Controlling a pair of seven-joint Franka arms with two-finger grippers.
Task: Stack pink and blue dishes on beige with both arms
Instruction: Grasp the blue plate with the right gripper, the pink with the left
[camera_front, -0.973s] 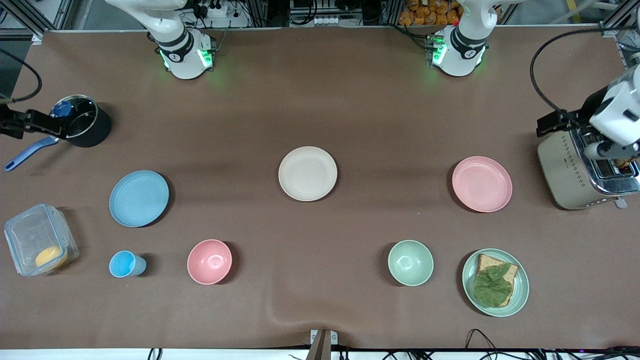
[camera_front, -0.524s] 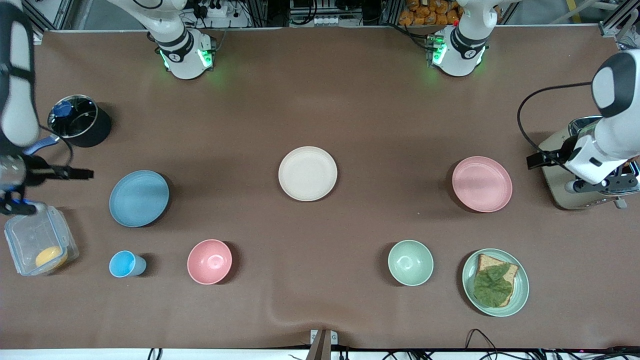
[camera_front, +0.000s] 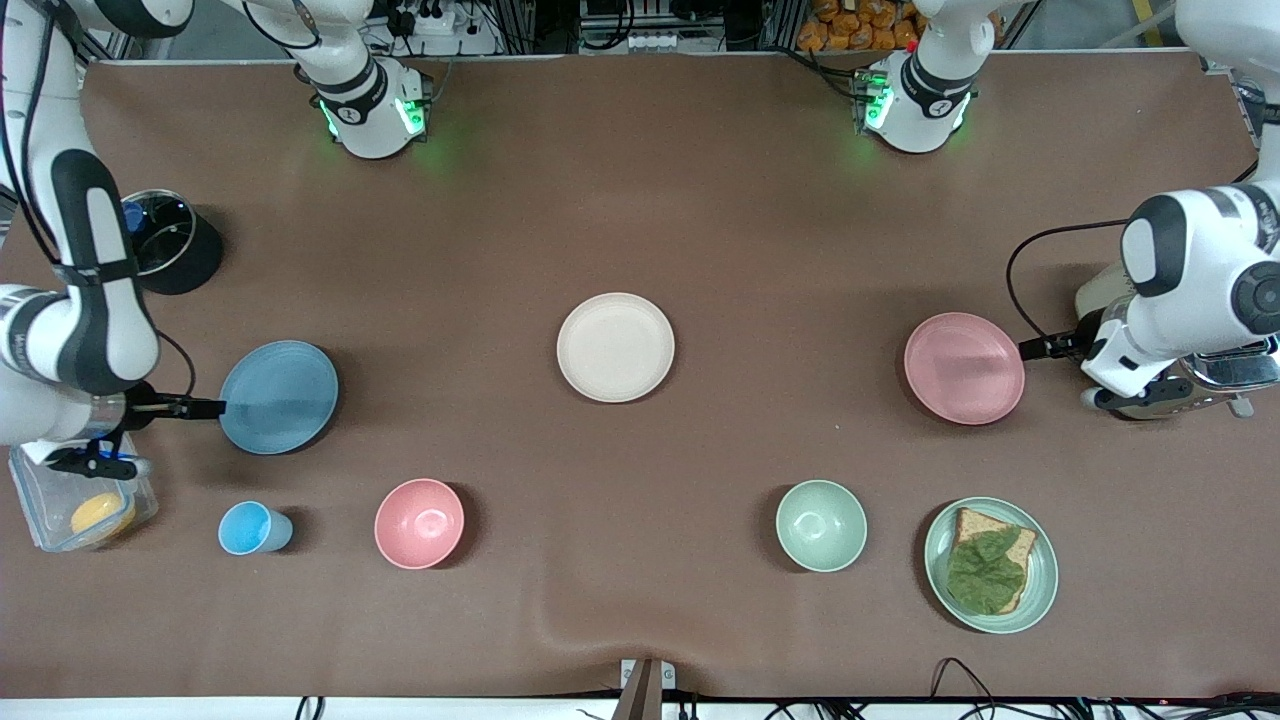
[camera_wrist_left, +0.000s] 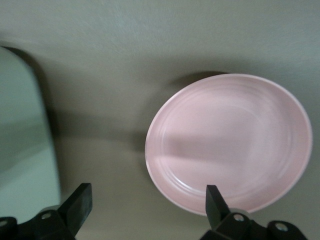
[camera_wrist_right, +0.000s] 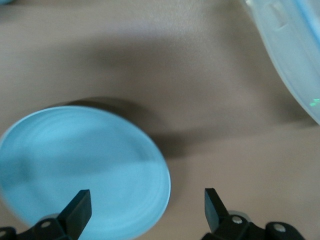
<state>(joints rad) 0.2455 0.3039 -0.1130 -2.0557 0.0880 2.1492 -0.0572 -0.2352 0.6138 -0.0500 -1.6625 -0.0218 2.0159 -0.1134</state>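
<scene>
Here the beige plate (camera_front: 615, 347) sits alone at the middle of the table, with nothing stacked on it. The blue plate (camera_front: 278, 396) lies toward the right arm's end, and the pink plate (camera_front: 964, 367) toward the left arm's end; both rest flat on the brown cloth.

The right gripper (camera_front: 185, 407) is still coming down toward the edge of the blue plate. In the right wrist view its two black fingers (camera_wrist_right: 79, 209) stand wide apart with the plate's rim between them, and the plate (camera_wrist_right: 82, 171) is cut off at the frame's edge. The fingers do not touch the rim yet.

The left gripper (camera_front: 1045, 347) is at the edge of the pink plate, just beside a toaster (camera_front: 1165, 375) that the arm largely hides. Its fingers (camera_wrist_left: 77, 206) are also spread wide in the left wrist view, one tip over the plate's (camera_wrist_left: 226, 142) rim; contact is unclear.

A clear food box (camera_front: 75, 490) is partly covered by the right arm, and a dark pot (camera_front: 165, 243) is half hidden too.
</scene>
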